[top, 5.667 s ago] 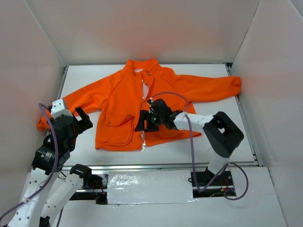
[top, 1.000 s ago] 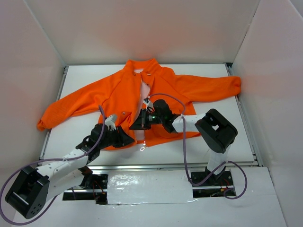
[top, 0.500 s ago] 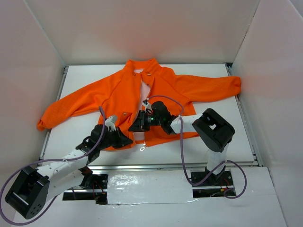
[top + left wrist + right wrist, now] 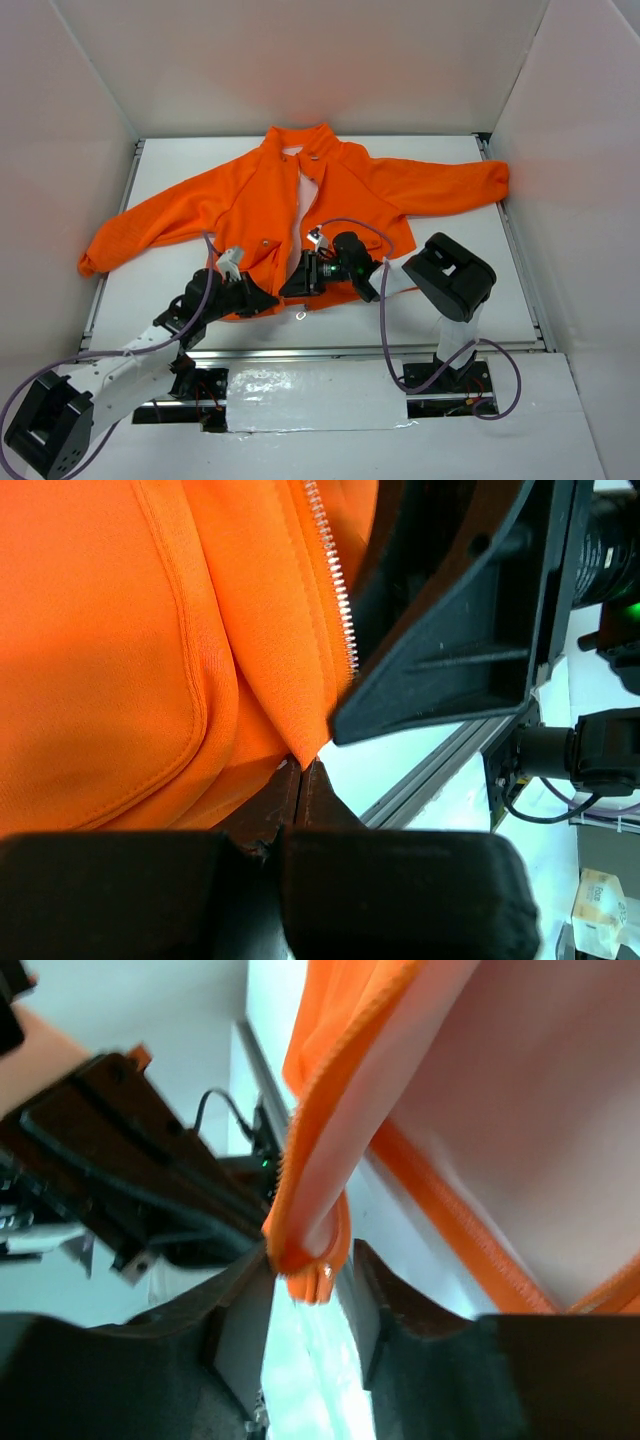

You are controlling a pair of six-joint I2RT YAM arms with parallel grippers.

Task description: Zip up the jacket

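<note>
Since half a second ago, the right gripper has slid along the jacket's opening toward the front edge, and the left gripper has edged in just beside it.

One white bench carries one bright orange jacket. The jacket lies flat and front-up, with its collar at the far side and its two sleeves spread left and right. The front is parted, with pale lining showing between the halves.

Two arms reach in from the near edge and meet at the jacket's bottom hem.

In the left wrist view, the left gripper has its jaws pressed together on the bottom corner of one front panel. One row of pale zipper teeth runs up from that corner. One pocket is stitched beside it, and its contents cannot be seen.

In the right wrist view, the right gripper has its jaws partly open around the folded lower end of the same panel's front edge.
</note>
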